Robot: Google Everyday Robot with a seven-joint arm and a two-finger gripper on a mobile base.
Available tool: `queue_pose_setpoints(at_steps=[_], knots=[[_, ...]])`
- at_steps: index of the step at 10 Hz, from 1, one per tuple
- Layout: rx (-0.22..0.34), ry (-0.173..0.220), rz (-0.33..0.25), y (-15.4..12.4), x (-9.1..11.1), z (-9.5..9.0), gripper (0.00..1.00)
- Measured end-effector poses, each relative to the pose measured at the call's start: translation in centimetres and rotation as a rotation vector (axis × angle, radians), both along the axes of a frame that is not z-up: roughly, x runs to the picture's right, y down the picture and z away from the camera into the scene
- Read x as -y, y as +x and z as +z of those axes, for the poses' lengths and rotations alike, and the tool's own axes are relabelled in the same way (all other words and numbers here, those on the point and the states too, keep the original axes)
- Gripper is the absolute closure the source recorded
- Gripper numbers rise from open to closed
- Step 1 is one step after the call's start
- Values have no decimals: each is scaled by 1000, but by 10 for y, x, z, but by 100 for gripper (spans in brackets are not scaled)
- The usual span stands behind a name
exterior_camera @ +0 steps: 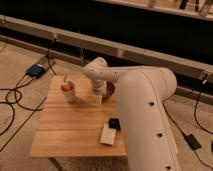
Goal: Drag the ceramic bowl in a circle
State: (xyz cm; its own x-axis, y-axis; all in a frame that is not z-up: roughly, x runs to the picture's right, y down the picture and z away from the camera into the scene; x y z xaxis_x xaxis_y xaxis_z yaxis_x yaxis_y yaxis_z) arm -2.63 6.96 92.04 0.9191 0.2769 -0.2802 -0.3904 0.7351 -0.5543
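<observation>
Ceramic bowl (110, 90) sits near the worktop's (65, 130) far edge, round, only a maroon sliver showing; the white arm (145, 115) hides the rest. The hand (98, 98) points down just left of it, grip impossible to tell. A white cup (69, 91) stands further left; a black block (114, 123) lies nearer.

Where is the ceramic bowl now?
In the camera view, the bowl sits at the table's far edge, right of the white cup, partly behind the arm; the gripper is beside its left rim.
</observation>
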Motion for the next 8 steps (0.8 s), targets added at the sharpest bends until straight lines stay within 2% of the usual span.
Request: queue_pose_setpoints(at_steps=[1,2,3,8], knots=[[7,-1,-2,-1,-1,0,84],[15,-4,-9,0,-4,-3,97],[21,-6,-15,1,-6,-6,100],[89,-7,-20,-1,-23,-36,100]])
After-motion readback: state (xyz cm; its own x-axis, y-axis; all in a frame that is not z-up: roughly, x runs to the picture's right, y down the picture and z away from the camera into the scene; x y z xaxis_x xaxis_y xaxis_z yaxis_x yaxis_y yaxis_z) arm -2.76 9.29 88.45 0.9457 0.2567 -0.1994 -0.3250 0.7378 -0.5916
